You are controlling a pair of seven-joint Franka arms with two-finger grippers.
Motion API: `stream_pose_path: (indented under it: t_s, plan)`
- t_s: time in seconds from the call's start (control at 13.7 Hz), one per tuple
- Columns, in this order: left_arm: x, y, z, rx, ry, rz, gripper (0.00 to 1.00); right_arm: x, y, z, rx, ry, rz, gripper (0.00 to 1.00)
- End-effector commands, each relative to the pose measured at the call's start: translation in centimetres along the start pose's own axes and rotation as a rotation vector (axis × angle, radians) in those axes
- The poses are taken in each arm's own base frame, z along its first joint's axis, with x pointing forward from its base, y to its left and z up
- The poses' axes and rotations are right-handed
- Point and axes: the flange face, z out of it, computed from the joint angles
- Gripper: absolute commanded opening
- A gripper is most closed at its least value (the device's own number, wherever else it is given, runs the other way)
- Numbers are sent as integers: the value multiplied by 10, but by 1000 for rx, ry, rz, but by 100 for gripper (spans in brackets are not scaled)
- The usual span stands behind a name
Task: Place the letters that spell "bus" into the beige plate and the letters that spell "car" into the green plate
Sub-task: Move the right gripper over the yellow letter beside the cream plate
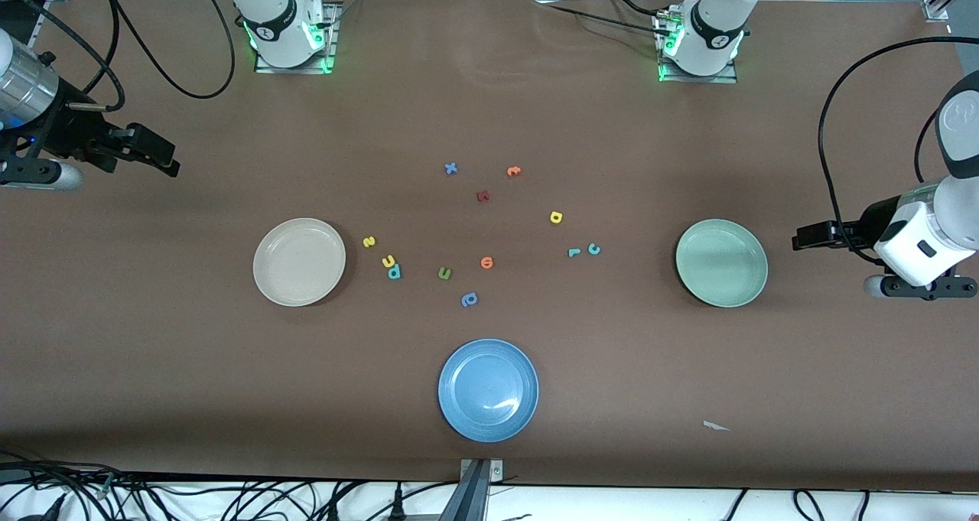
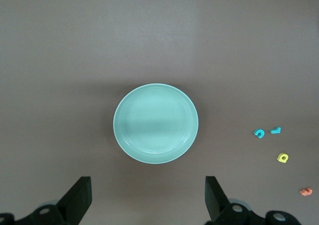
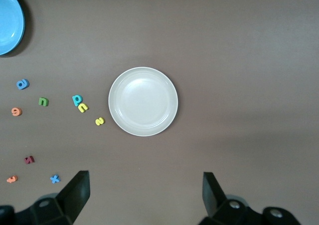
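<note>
The beige plate (image 1: 299, 262) (image 3: 143, 101) lies toward the right arm's end of the table. Beside it are the yellow "s" (image 1: 369, 241) (image 3: 99, 121), yellow "u" (image 1: 388, 261) (image 3: 83, 107) and teal "b" (image 1: 395, 272) (image 3: 77, 100). Toward the left arm's end sits the green plate (image 1: 721, 262) (image 2: 155, 123). Next to it lie the teal "c" (image 1: 593, 249) (image 2: 259, 133), teal "r" (image 1: 574, 252) (image 2: 275, 130) and yellow "a" (image 1: 556, 217) (image 2: 283, 157). Both plates hold nothing. My right gripper (image 1: 164, 157) (image 3: 144, 197) and left gripper (image 1: 803, 238) (image 2: 148, 200) hover open over the table's ends.
A blue plate (image 1: 488, 389) sits nearest the front camera, mid-table. Between the plates lie a green "u" (image 1: 444, 274), a blue letter (image 1: 469, 300), an orange letter (image 1: 486, 262), a dark red letter (image 1: 482, 196), an orange "t" (image 1: 513, 171) and a blue "x" (image 1: 450, 168).
</note>
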Motion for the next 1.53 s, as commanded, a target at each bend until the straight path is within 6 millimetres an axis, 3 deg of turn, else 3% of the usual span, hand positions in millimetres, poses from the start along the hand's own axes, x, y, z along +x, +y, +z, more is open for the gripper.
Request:
stream_pose_path:
  t_s: [0.0,0.15,0.22,0.36,0.58,0.8,0.95,1.09,1.24,1.46]
  plan:
    - [-6,-6,-8,-13,10,7,100,1,-26,5,-20,-13,-40,100]
    - [-6,-6,-7,-13,10,7,100,2,-45,14,-20,-20,-67,100]
    - [-6,-5,-7,-13,10,7,100,6,-59,30,-25,-43,-89,100]
    - [-6,-4,-6,-14,8,6,100,16,-87,83,-45,-128,-127,100]
    - [-6,2,-5,-11,6,8,100,23,-148,146,-58,-145,-210,100]
    - [-6,1,-6,-11,7,9,100,31,-186,218,-56,-95,-103,100]
    - [-6,-1,-6,-12,9,10,100,35,-197,262,-61,-92,66,100]
    - [-6,-6,-7,-13,10,9,100,25,-220,306,-98,-107,180,99]
    - [-6,-3,-6,-12,8,10,100,22,-211,329,-112,-122,246,98]
    - [-6,2,-6,-13,9,10,100,12,-210,343,-113,-101,390,91]
